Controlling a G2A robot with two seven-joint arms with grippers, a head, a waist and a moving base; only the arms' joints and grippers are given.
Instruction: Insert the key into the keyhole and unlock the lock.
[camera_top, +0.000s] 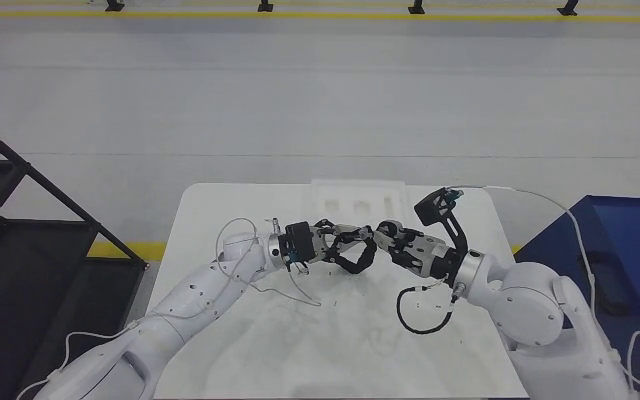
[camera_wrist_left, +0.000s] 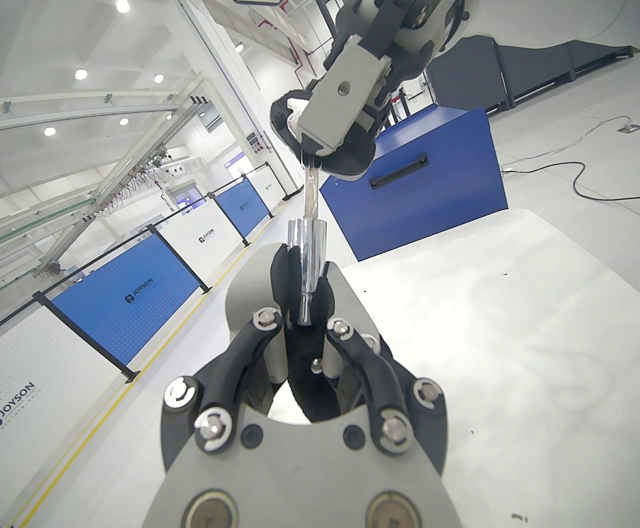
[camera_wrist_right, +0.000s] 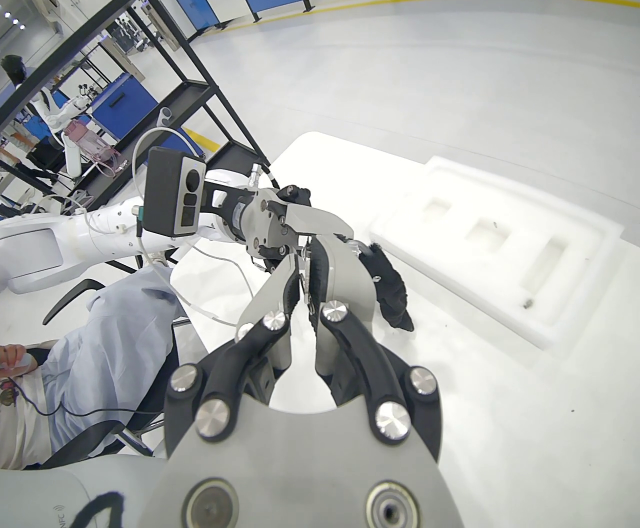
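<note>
The left gripper is clenched on the chrome barrel of the lock, which sticks out past its fingertips toward the right gripper. That gripper's fingers are pinched on the head of the key. The blade runs straight out from between them and its tip meets the barrel's end face, at the keyhole; how deep it sits cannot be told. The lock's black loop hangs just beside both sets of fingers, over the white table. A foam tray lies beyond the fingers, at the table's far edge
</note>
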